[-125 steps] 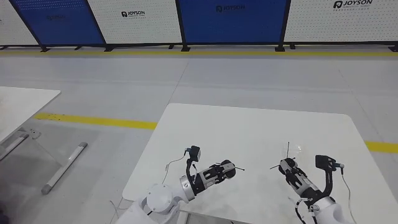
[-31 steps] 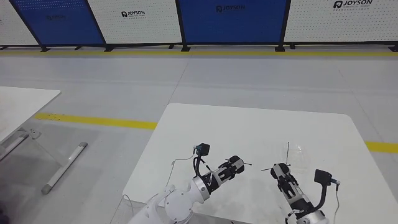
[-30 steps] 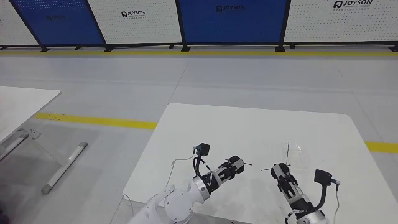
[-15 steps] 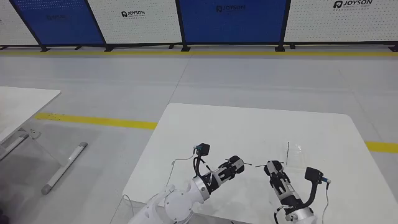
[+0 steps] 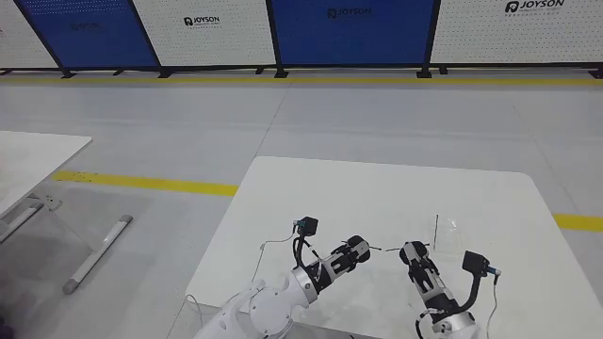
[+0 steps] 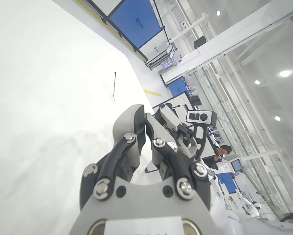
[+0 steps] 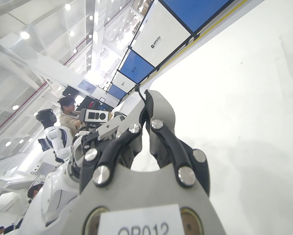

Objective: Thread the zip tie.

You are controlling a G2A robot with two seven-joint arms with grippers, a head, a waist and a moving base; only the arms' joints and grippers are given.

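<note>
Your left gripper (image 6: 145, 117) is pinching a thin black zip tie strap (image 6: 142, 130), its pads pressed together on it. Your right gripper (image 7: 146, 97) is clamping in the same way on a black strand, and the zip tie head (image 7: 136, 88) is poking out just past its fingertips. From above, both grippers are held level well above the near part of the white table (image 5: 377, 188) and facing each other tip to tip across a small gap. The black ends are pointing into that gap, and you cannot tell whether they are touching or whether they are parts of one tie. A spare zip tie (image 6: 114, 86) is lying flat on the table just beyond the right gripper, near it but apart from both.
</note>
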